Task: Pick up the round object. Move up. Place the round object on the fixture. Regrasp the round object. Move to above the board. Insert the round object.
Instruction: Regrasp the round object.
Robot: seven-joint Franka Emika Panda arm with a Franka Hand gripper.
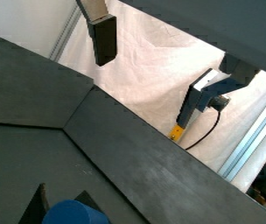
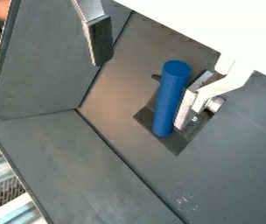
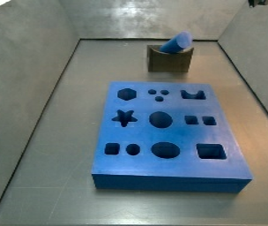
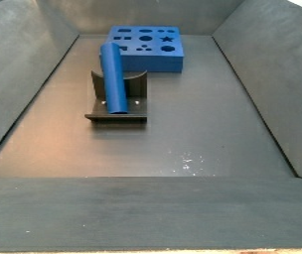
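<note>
A: Gripper [image 2: 147,48]: high above the floor, only its tip showing at the edge of one side view. Seen clearly only in the wrist views. One silver finger [image 1: 101,31] with dark pad plain; the second plain too, well inside the frame in both wrist views. Nothing between them. Released, empty.

B: Round object [image 2: 170,96]?

A: Below the gripper and well apart from it. Leaning tilted in the notch of the fixture [image 4: 118,104], upper end free. Same in a side view: peg [image 3: 175,41] propped in the block [image 3: 169,59]. Untouched by the fingers.

B: Board [image 3: 167,132]?

A: Farther out from the gripper than the fixture, flat on the floor, clear of the block. All holes dark and vacant.

B: Progress?

A: Judged: pick-up, lift, placing on fixture done. Left: regrasp, carry above the board, insertion. Roughly halfway. Regrasp not yet begun, going by the gap.
</note>
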